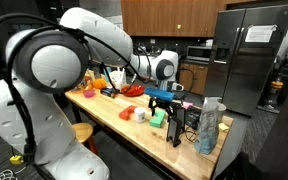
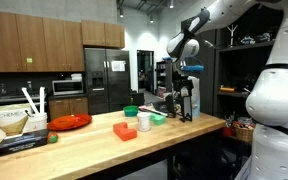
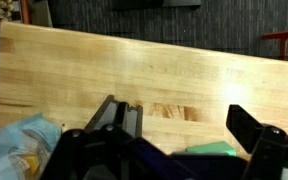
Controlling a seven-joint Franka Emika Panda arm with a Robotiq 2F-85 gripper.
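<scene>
One open claw [image 3: 181, 118] here, fingers spread wide with nothing in them, hanging over the pale, smooth butcher-block wooden worktop [image 3: 154, 70]. I'm using the tall black metal stand [image 1: 176, 126] as my marker, going left to right in an exterior view:

- A glossy red round plate [image 1: 132, 90] sits well left of the stand.
- A matte orange-red flat block [image 1: 126, 114] is nearer.
- Next comes a small white cylinder cup [image 1: 141, 116].
- A soft-looking green block [image 1: 156, 118] sits just beside the stand, roughly under the claw.
- A crinkly clear plastic bag [image 1: 209, 125] stands right of the stand.

I'd call this the approach stage. Any drop toward the green block would call for keeping off the stand.
</scene>
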